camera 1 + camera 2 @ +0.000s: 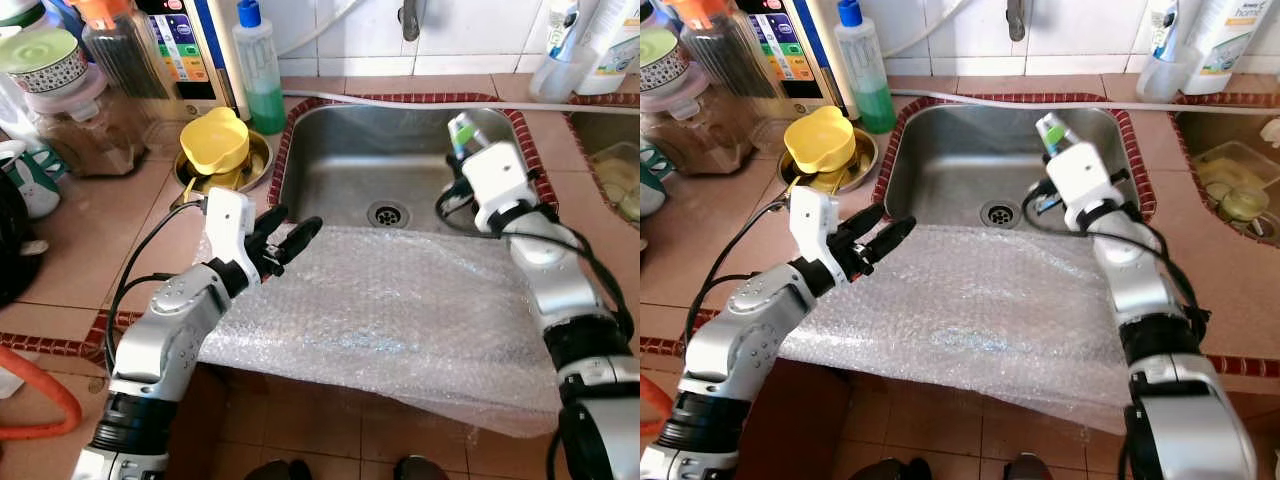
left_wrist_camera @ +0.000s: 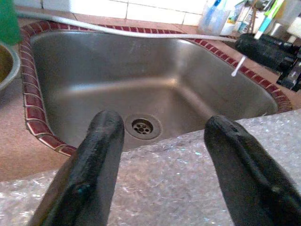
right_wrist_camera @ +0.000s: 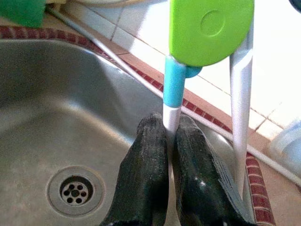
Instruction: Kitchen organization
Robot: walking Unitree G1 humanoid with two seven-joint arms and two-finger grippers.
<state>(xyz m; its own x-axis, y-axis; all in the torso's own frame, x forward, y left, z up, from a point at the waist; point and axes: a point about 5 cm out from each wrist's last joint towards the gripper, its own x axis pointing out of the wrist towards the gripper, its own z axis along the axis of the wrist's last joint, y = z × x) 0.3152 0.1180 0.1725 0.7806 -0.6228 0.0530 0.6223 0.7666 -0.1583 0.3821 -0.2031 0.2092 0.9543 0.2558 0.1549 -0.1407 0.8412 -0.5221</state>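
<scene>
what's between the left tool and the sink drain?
Only the edge of the bubble wrap, then bare sink floor up to the drain, seen past the open left tool in the left wrist view.

A: How is the light?

B: Bright and even, daylight-like. The steel sink (image 1: 400, 160) carries soft sheen on its walls, no harsh glare. The bubble wrap (image 1: 400, 310) glints in small sparkles.

A: Shadows?

B: Soft ones. The counter darkens the floor tiles (image 1: 300, 420) below the surface edge.

A: Sharpness?

B: The head views are crisp, with slight bending at the edges. In the left wrist view the near black fingers (image 2: 99, 169) are blurred; the drain (image 2: 141, 126) behind is sharper. In the right wrist view the white tiles (image 3: 282, 70) wash out.
</scene>
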